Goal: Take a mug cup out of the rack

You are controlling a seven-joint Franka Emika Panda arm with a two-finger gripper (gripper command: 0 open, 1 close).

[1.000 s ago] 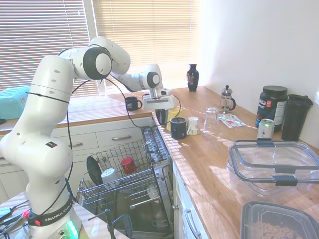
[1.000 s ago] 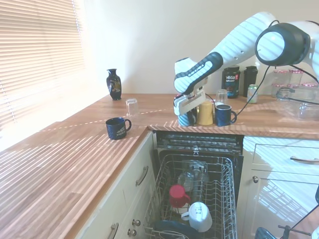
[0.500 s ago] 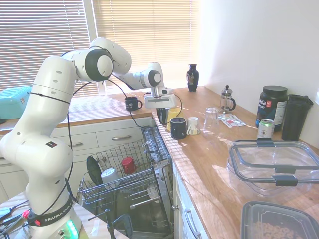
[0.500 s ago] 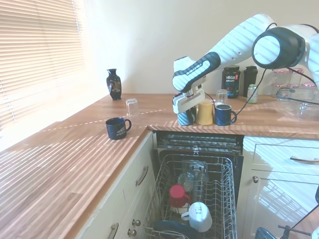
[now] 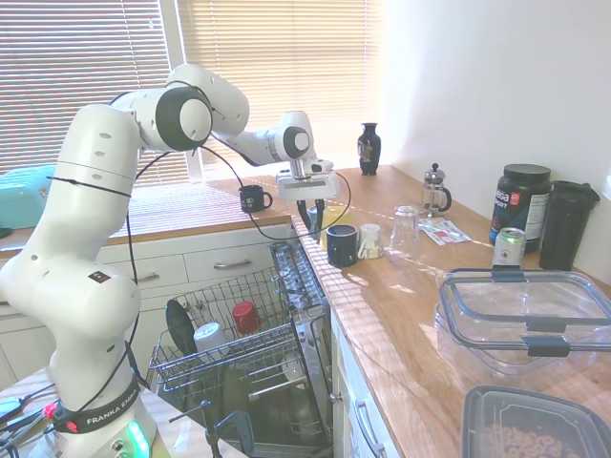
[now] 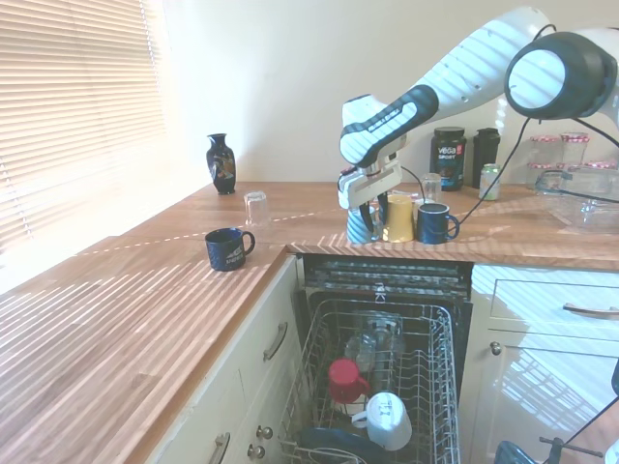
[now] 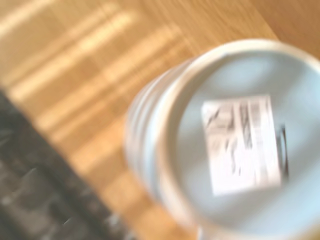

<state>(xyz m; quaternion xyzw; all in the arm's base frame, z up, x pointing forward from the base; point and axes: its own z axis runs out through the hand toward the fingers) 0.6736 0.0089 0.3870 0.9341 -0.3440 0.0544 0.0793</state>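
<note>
The rack [image 5: 272, 336] [image 6: 431, 379] is pulled out below the counter. It holds a red mug [image 5: 245, 316] [image 6: 345, 379], a white mug [image 5: 208, 336] [image 6: 387, 420] and a clear glass [image 6: 373, 336]. My gripper [image 5: 312, 212] [image 6: 373, 206] hangs open around a blue striped mug [image 6: 359, 229]. That mug stands upside down on the counter beside the dishwasher edge. The wrist view is filled by the blurred base of this striped mug [image 7: 235, 145], which carries a label. The mug is between the fingers.
A yellow mug [image 6: 397, 218] and a dark blue mug [image 6: 434, 223] stand right beside the striped one. Another dark mug [image 6: 228, 247], a vase [image 6: 221, 163] and an upturned glass [image 6: 255, 207] sit further along. Plastic containers [image 5: 520, 315] and a French press [image 5: 435, 189] crowd the other end.
My gripper has risen a little along the striped mug, which stays standing on the counter. The rack's contents have not moved.
</note>
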